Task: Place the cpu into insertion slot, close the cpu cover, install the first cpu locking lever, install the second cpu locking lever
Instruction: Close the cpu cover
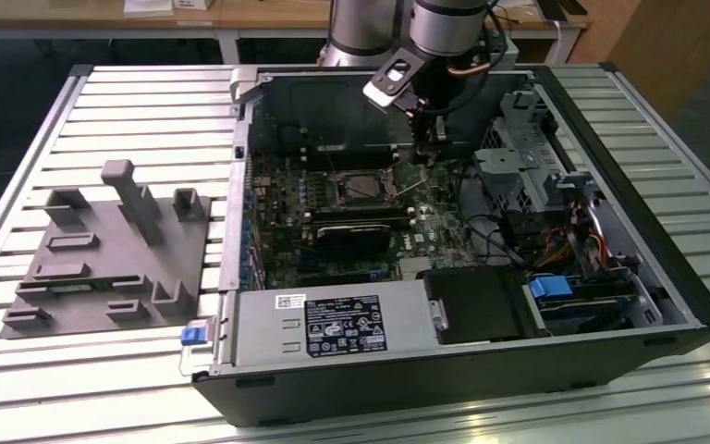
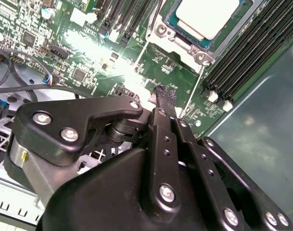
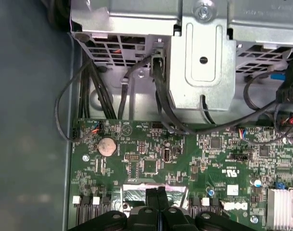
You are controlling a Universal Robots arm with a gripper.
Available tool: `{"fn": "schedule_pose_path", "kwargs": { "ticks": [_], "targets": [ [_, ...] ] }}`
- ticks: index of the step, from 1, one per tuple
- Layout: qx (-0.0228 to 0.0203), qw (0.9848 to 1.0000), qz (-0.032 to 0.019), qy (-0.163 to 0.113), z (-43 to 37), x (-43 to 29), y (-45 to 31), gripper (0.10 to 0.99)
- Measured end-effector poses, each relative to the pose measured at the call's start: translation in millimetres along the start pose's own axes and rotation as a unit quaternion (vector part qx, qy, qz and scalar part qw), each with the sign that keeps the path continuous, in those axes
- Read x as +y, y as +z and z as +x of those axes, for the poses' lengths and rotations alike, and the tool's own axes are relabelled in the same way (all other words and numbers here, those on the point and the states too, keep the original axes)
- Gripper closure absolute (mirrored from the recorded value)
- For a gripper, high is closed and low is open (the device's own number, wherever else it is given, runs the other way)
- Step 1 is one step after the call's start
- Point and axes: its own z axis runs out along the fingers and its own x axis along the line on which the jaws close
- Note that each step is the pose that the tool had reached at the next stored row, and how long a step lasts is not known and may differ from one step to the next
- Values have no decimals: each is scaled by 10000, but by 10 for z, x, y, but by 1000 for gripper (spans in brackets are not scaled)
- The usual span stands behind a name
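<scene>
The cpu [image 2: 206, 17] shows its dull silver top inside the insertion slot [image 1: 361, 189] on the green board. The cpu cover [image 2: 182, 45], a silvery frame, lies down around the chip. A thin wire lever [image 2: 194, 94] runs along one side of the socket, and another lever [image 2: 142, 53] slants off the opposite corner. My gripper [image 1: 427, 165] hangs just to the exterior view's right of the socket, low over the board. Its black fingers [image 3: 152, 195] are pressed together with nothing seen between them. In the second wrist view the gripper [image 2: 164, 96] points at the board beside the socket.
Long black memory slots [image 2: 247, 53] flank the socket. A black rectangular block [image 1: 355, 236] sits in front of it. A metal drive cage [image 3: 204, 57] and cables [image 1: 503, 240] crowd the exterior view's right. A grey fixture [image 1: 108, 250] lies on the slatted table outside the case.
</scene>
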Motion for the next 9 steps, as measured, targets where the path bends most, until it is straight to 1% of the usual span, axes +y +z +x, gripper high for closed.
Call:
{"fn": "schedule_pose_path", "kwargs": {
  "ticks": [4,9],
  "targets": [
    [2,10000,-2,-54,0,22,4,973],
    [2,10000,2,-57,3,63,6,973]
  ]
}}
